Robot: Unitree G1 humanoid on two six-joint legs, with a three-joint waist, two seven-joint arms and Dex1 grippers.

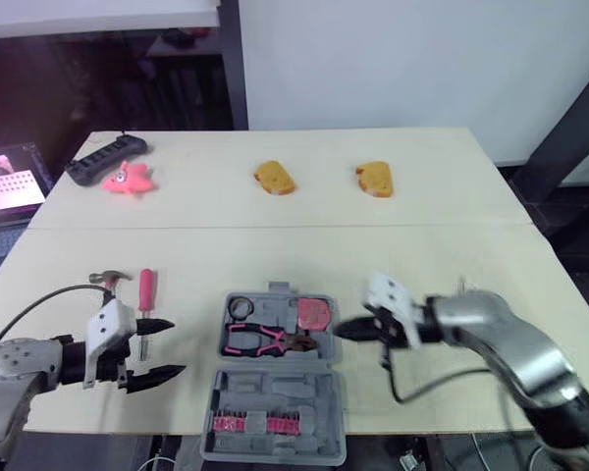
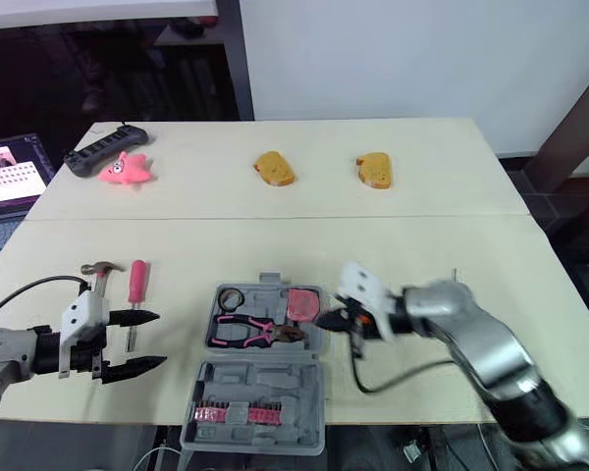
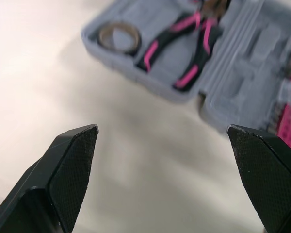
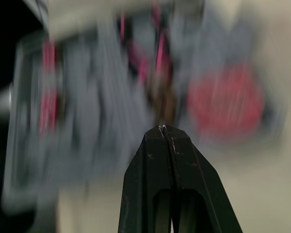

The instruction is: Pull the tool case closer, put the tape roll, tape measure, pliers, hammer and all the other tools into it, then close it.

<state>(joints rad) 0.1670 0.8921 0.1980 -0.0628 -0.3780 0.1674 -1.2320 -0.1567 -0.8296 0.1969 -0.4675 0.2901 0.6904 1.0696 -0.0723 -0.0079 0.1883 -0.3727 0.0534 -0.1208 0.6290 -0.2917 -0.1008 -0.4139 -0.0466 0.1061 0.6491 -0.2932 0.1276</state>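
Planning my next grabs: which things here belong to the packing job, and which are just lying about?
Job: tool case, tape roll, pliers, tape measure, hammer, screwdriver.
Lying about: pink toy, black device, bread piece, second bread piece.

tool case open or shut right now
Open. The grey plastic tool case lies spread flat on the table, with the pink-handled pliers showing inside its tray.

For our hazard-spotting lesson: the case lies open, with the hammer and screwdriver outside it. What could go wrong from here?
1. The case lid juts past the table at its near edge; a nudge from the shut right gripper beside it might tip it off.
2. The hammer and screwdriver lie side by side; the open left gripper, closing on one, might knock the other away.
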